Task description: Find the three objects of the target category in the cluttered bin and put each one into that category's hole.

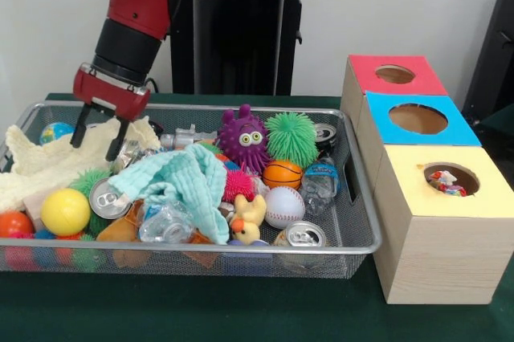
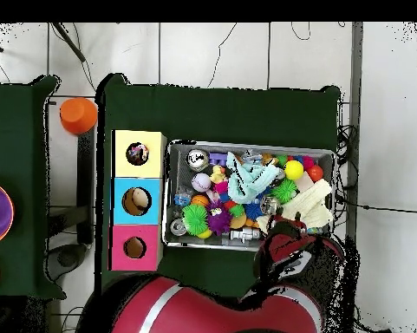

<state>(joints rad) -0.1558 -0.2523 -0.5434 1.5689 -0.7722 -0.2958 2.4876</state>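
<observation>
The wire mesh bin (image 1: 353, 197) holds mixed clutter. The cream-yellow knitted cloth (image 1: 40, 167) lies at its left end in the front view and at the right end in the overhead view (image 2: 312, 201). My gripper (image 1: 95, 148) is open, its fingers (image 1: 80, 129) lowered onto the cloth's rear edge with cream fabric between them. In the overhead view the arm (image 2: 289, 247) partly hides the gripper. The yellow-topped hole (image 1: 451, 179) in the pale wooden box shows confetti-patterned cloth (image 1: 446, 183) inside; it also shows in the overhead view (image 2: 137, 153). No confetti cloth shows in the bin.
A pale teal cloth (image 1: 183, 181), silver cans (image 1: 303, 235), spiky balls (image 1: 291, 138), a purple monster toy (image 1: 243, 136), a baseball (image 1: 284, 206) and a yellow ball (image 1: 65, 211) fill the bin. Blue-topped (image 1: 418, 119) and red-topped (image 1: 395, 74) holes stand behind the yellow one.
</observation>
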